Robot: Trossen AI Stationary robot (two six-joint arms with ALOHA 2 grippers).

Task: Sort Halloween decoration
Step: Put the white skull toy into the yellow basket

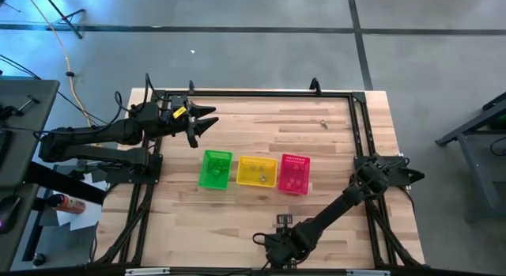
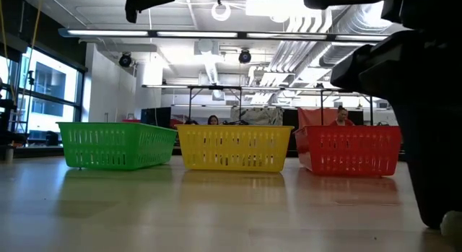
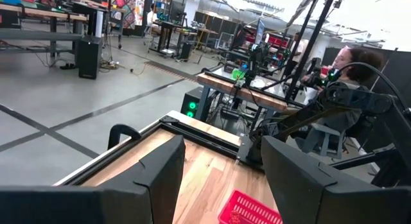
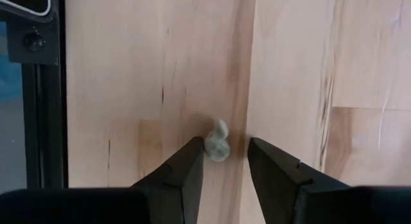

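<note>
A pale trinket [image 4: 218, 140] of the Halloween decoration lies on the wooden table near its front edge; the low view shows it at the far right [image 2: 453, 223]. My right gripper [image 4: 225, 156] points down over it, open, with one fingertip on either side of it. The same gripper is low at the table's near edge in the high view [image 1: 273, 252]. Another tiny trinket [image 1: 323, 123] lies at the far right of the table. My left gripper [image 1: 207, 122] waits raised at the far left, level, and it is open [image 3: 221, 179]. My right gripper comes at the pale trinket from above, and the trinket lies on the table between the fingertips. One fingertip [image 4: 196, 156] stands right against the trinket's side [image 4: 209, 146]; I cannot tell whether it touches. The other fingertip [image 4: 257, 153] stands clear of it.
Three small plastic baskets stand in a row mid-table: green [image 1: 215, 168], yellow [image 1: 257, 172], pink [image 1: 294, 173]. A black frame [image 1: 253, 92] runs around the table. A small dark part of my right gripper shows near the front edge.
</note>
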